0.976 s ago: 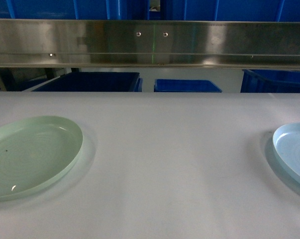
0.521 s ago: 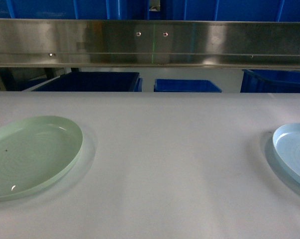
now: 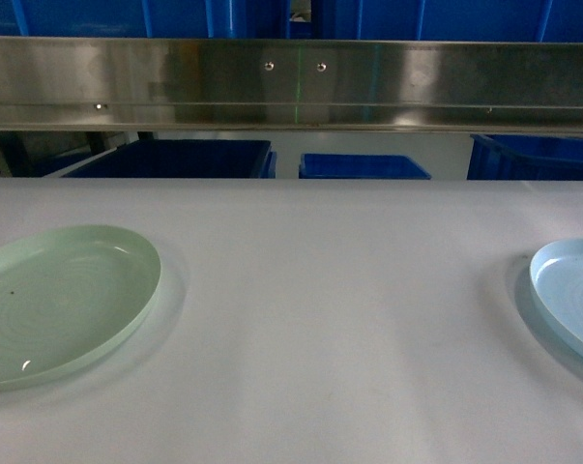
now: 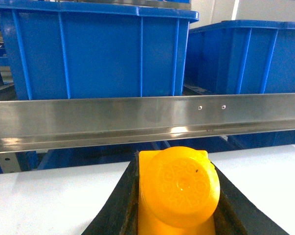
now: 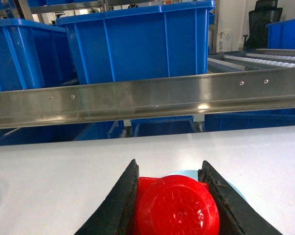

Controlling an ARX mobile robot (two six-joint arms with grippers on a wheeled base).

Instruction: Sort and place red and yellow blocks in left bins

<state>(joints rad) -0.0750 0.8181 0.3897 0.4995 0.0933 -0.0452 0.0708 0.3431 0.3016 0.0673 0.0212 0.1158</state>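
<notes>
Two blocks sit pinched: yellow block (image 4: 179, 193) within the left pincer (image 4: 179, 200), red block (image 5: 175, 208) within the right pincer (image 5: 174, 205).

No readable text, labels or numbers.

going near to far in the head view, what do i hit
green plate and pale blue plate on the white table → steel rail → blue bins behind

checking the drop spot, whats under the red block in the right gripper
Under the red block, held between the right gripper fingers, a pale blue plate edge peeks out on the white table. The block and fingers hide the rest.
</notes>
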